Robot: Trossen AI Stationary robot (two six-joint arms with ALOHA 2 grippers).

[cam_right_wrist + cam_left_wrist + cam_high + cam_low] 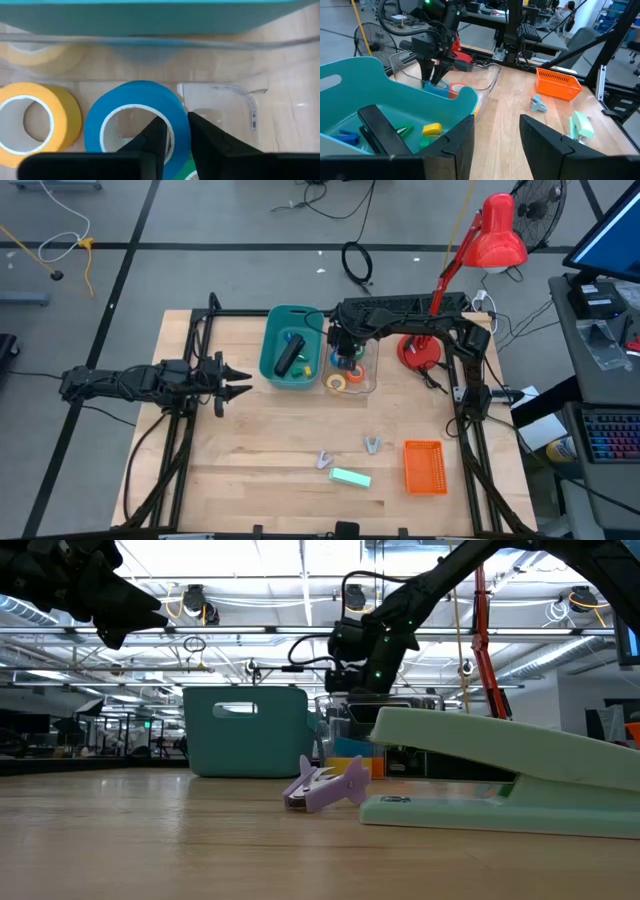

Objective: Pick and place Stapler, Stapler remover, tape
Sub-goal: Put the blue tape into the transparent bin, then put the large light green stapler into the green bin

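Straddling the glossy blue tape ring [136,112], right fingers [155,137] stand slightly apart; left fingers [457,140] gape.

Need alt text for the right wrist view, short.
The right claw straddles the wall of a blue tape roll lying flat in a clear tray, one finger inside the ring and one outside. A yellow tape roll lies beside the blue one, and a teal bin stands just beyond the tray.

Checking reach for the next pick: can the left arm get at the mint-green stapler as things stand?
Probably yes. The left gripper hovers open beside the teal bin, and the mint-green stapler lies in the open on the table, nothing over it.
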